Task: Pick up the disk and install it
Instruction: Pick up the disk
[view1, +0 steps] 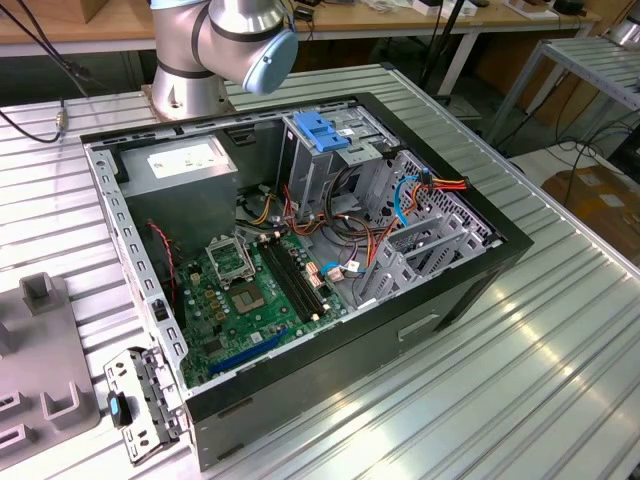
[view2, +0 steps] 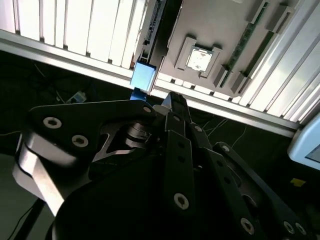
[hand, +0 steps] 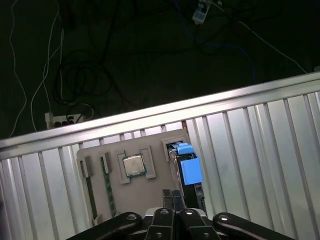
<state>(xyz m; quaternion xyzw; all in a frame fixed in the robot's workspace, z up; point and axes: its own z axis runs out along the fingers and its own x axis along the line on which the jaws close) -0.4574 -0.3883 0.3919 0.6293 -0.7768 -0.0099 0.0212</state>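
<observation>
Ribbed tabletop (hand: 250, 150) surrounds the grey tray (hand: 150, 200) near its edge. The disk (hand: 190, 170) stands at the tray's rim, with the hand (hand: 173, 194) over it, closed and empty.

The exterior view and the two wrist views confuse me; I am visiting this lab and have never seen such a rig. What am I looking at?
The exterior view comes from a camera off the machine. The grey column with the blue cap is a robot arm on a ribbed metal table. On the table lies an open computer case; at the exterior view's left sits a grey tray. Both wrist views come from cameras riding on the arm, looking past its gripper. They show the tray holding a square chip and the disk, standing on edge, with blue rails. The gripper hangs over the tray near the disk; its fingers look shut, holding nothing.
</observation>
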